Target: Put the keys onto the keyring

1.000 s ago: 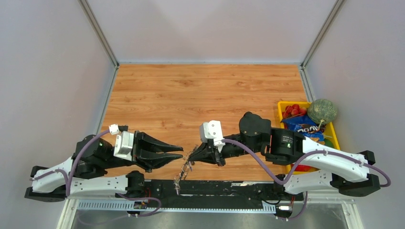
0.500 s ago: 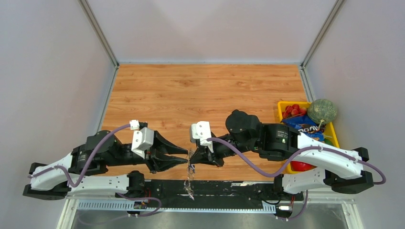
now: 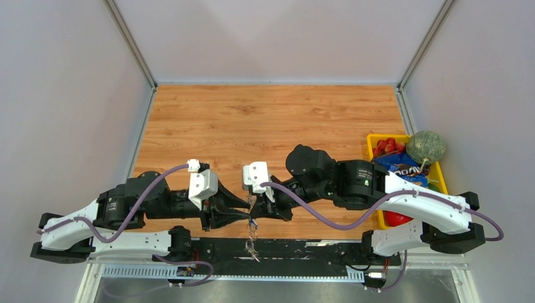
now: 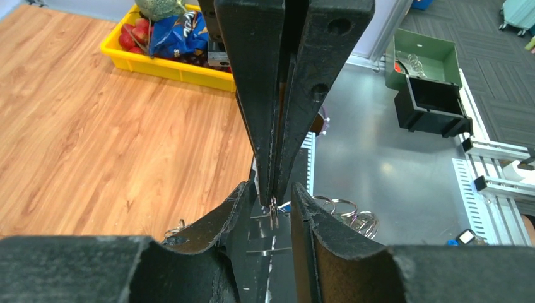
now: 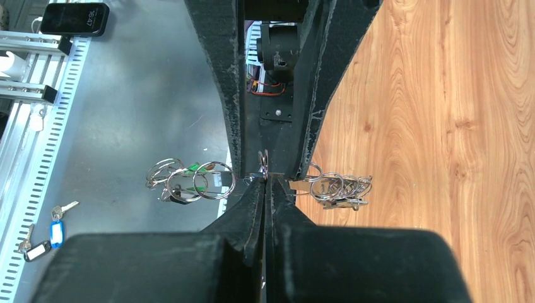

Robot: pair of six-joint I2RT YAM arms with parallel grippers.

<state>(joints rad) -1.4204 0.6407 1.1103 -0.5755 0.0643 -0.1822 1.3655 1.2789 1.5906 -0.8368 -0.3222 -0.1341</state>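
Observation:
My right gripper [image 3: 256, 207] is shut on the keyring [image 5: 264, 160], a thin silvery hoop seen edge-on at its tips [image 5: 265, 180]. Small metal pieces hang below the keyring [image 3: 253, 226] over the near table edge. My left gripper [image 3: 245, 212] is open, with one finger on each side of the right gripper's tips [image 4: 272, 197]. It touches nothing that I can see. A key with a blue tag [image 5: 55, 230] lies on the grey metal surface below. A bunch of rings with a green tag [image 5: 191, 178] hangs from the keyring.
Another bunch of rings [image 5: 335, 187] hangs from the keyring. A yellow bin [image 3: 372, 142] with a melon [image 3: 425, 146] and a snack bag stands at the right. A phone [image 5: 76, 18] and a green box [image 4: 423, 53] lie off the table.
Both arms moved toward each other. The right gripper carried the keyring down a little, and the left gripper moved down; its open fingers straddle the right gripper's tips.

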